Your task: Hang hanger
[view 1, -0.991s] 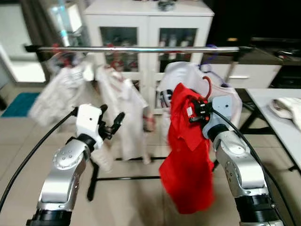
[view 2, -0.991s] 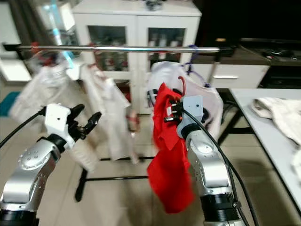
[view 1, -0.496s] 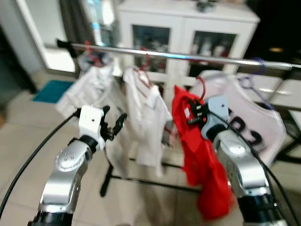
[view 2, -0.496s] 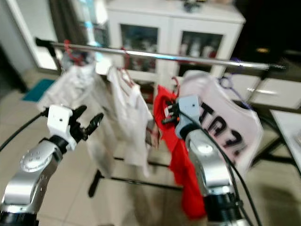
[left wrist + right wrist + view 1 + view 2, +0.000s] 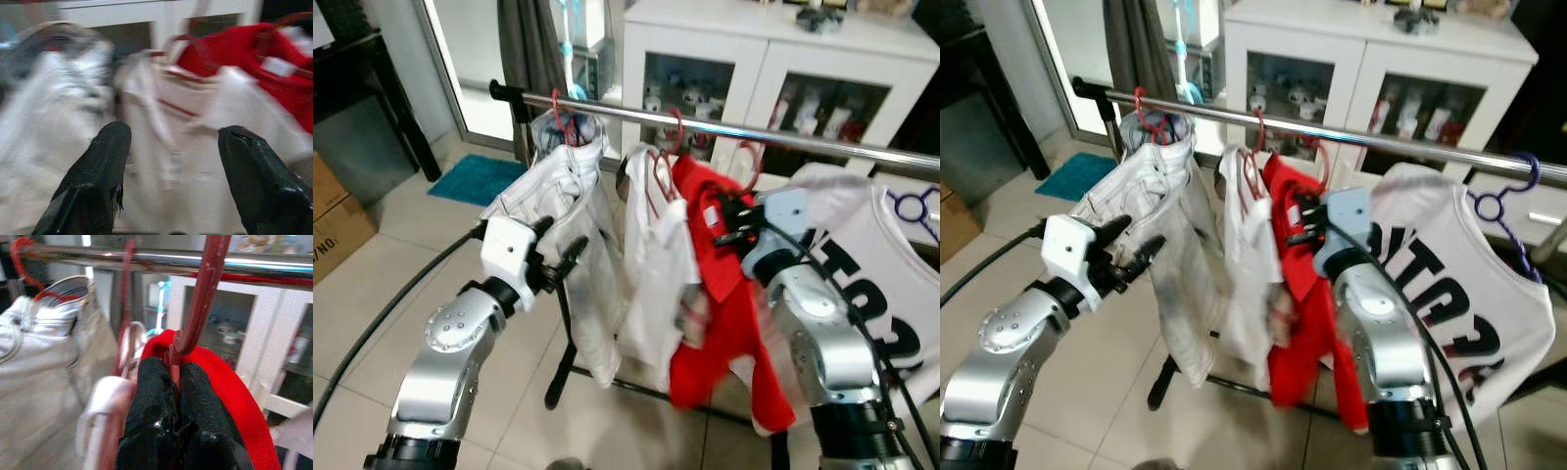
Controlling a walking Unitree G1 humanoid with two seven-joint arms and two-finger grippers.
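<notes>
A red shirt [image 5: 724, 294] hangs on a red hanger whose hook [image 5: 203, 289] rises across the silver rail [image 5: 822, 137]; I cannot tell whether the hook rests on it. My right gripper [image 5: 729, 223] is shut on the hanger's neck just under the hook, with black fingers [image 5: 151, 396] pinched on the red collar. The shirt sits between a white shirt [image 5: 656, 255] and a white jersey [image 5: 881, 284]. My left gripper [image 5: 563, 257] is open and holds nothing, in front of pale jeans [image 5: 558, 196] at the rail's left end.
The rail's stand foot [image 5: 558, 387] rests on the tiled floor. Behind the rail is a white glass-door cabinet [image 5: 773, 59]. A teal mat [image 5: 475, 176] and a cardboard box [image 5: 333, 215] lie at the left.
The camera has swung and closed in on the rail's left end. My right gripper still holds the red shirt up at the rail, beside the white shirt. The left gripper stays open.
</notes>
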